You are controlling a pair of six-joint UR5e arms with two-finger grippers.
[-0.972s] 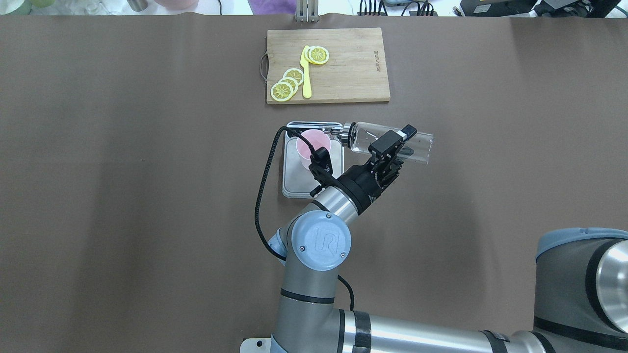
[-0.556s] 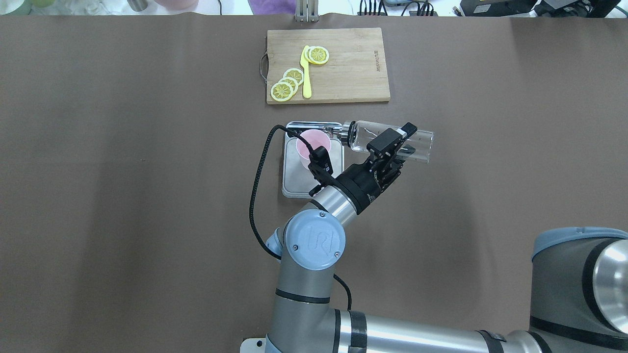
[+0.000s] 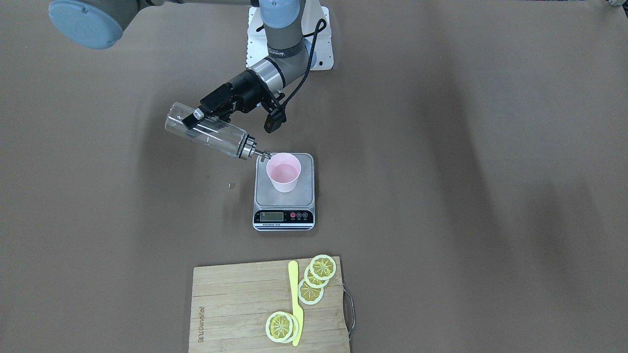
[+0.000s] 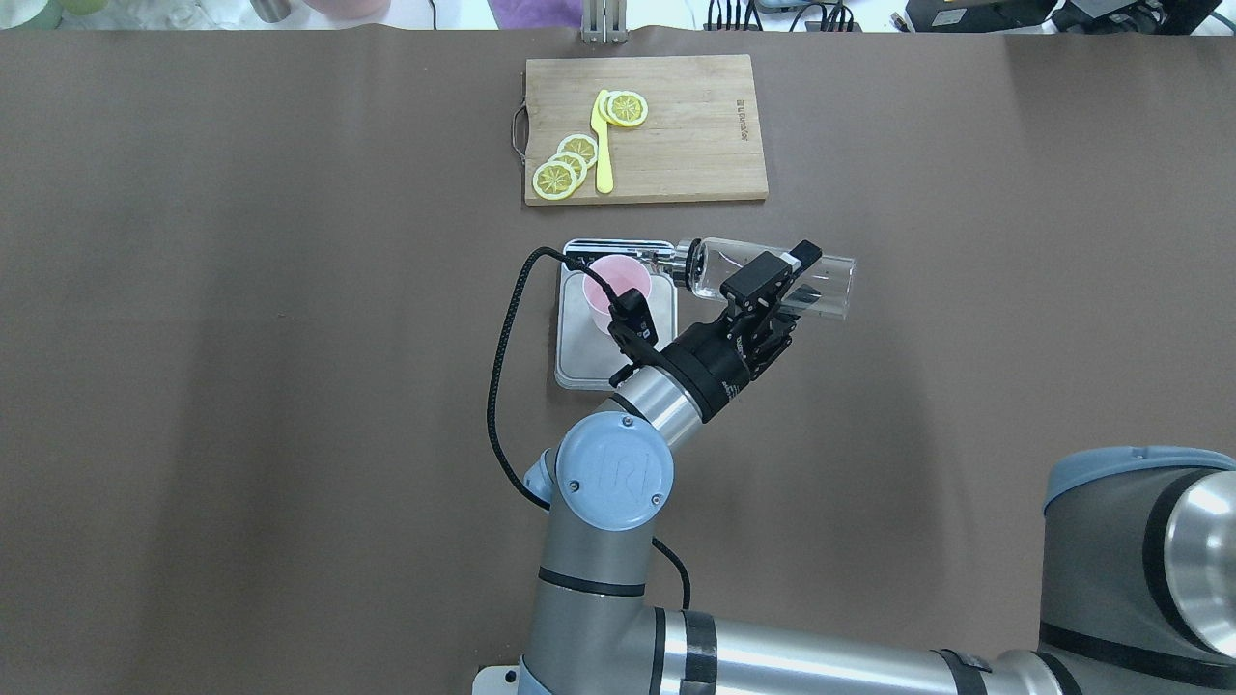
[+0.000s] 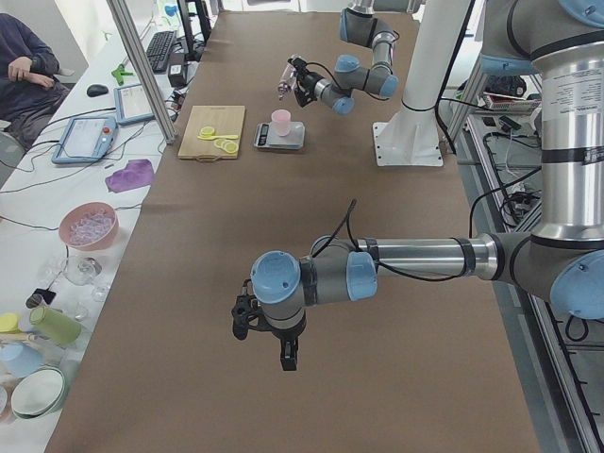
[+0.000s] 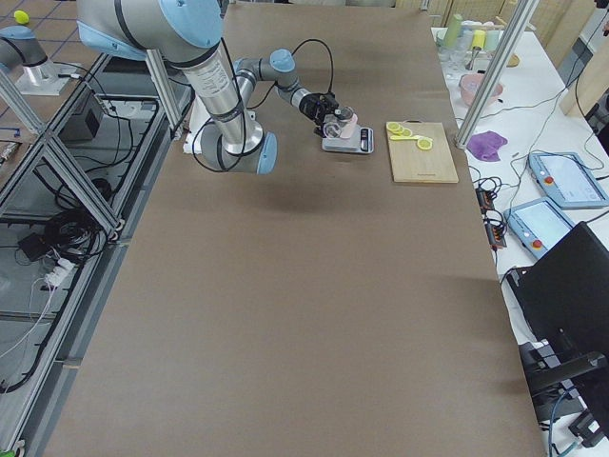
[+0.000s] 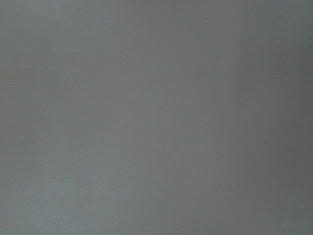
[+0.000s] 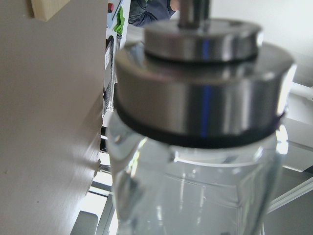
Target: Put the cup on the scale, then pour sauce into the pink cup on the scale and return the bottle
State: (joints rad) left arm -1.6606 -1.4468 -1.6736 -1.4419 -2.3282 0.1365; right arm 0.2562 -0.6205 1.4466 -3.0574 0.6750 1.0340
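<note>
Seen from overhead, we hold our right gripper clamped tight around the clear bottle, which lies tipped at 3 o'clock from the cup, spout just beside its rim, the cup upright on the scale, while we cannot tell how our left gripper stands.

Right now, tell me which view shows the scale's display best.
The exterior front-facing view: the display on the scale faces that camera, unobstructed. Overhead, mostly the platform shows, partly behind the right arm. Both side views show the scale tiny; the wrist views miss it.
</note>
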